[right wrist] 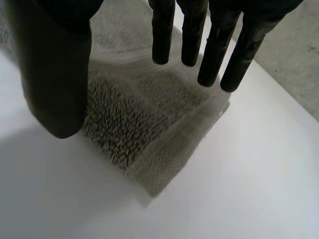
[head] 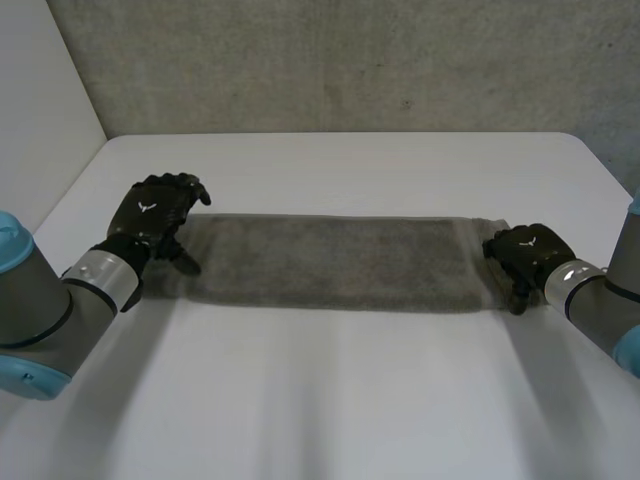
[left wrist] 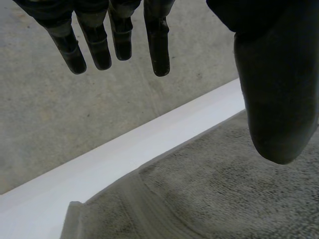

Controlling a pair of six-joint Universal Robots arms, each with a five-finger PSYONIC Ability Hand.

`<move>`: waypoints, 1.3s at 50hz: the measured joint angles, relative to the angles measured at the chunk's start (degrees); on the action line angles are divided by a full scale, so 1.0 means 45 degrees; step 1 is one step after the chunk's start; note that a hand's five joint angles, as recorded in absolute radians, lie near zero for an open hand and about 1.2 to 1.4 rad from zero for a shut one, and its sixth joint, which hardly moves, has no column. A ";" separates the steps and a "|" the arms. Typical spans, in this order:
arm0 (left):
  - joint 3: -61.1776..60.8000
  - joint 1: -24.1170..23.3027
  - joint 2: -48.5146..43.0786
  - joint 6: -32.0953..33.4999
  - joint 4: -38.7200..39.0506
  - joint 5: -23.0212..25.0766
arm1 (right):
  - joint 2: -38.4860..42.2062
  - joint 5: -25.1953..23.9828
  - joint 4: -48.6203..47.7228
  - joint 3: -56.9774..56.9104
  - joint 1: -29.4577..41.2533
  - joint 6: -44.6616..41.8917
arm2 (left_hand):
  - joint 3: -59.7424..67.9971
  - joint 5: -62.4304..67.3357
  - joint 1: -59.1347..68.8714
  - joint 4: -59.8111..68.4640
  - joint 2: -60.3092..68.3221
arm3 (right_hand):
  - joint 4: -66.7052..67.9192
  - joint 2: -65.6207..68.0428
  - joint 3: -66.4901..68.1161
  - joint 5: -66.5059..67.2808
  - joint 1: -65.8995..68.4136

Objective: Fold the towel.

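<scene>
Your counter (head: 330, 400) was broad and white, and the towel (head: 330, 262) lay across its middle as a long, narrow strip, which I judged to be already folded lengthwise. Your left hand (head: 155, 212) sat over the towel's left end, fingers straight and spread from the thumb, pinching nothing. Your right hand (head: 528, 252) was over the right end, likewise spread and holding nothing. The risk, as I judged it: if layers were stacked at each end, a shallow pinch could take only the top one and the strip would peel open. Uneven lifts would likely skew the fold, so the ends wouldn't meet square.
</scene>
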 measured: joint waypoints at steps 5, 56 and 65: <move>-0.0062 0.0090 0.0090 -0.0049 0.0252 -0.0102 | 0.0344 -0.0026 -0.0001 -0.0138 -0.0148 -0.0205 | 0.0001 0.0001 0.0000 0.0000 0.0000 | 0.2467 0.2542 0.2547 0.2349 0.2601; -0.0400 0.0197 0.0262 -0.0124 0.1033 -0.0097 | -0.0286 0.1600 0.1788 -0.5200 0.3887 -0.1294 | -0.0002 0.0001 -0.0002 -0.0006 -0.0001 | 1.1263 1.0961 1.1185 1.1207 0.7785; -0.0414 0.0135 0.0259 -0.0124 0.1033 -0.0098 | 0.3227 0.3161 0.1699 -0.8302 0.9187 -0.1459 | -0.0011 0.0001 -0.0024 -0.0012 -0.0025 | 0.5269 0.4958 0.5282 0.4893 0.4291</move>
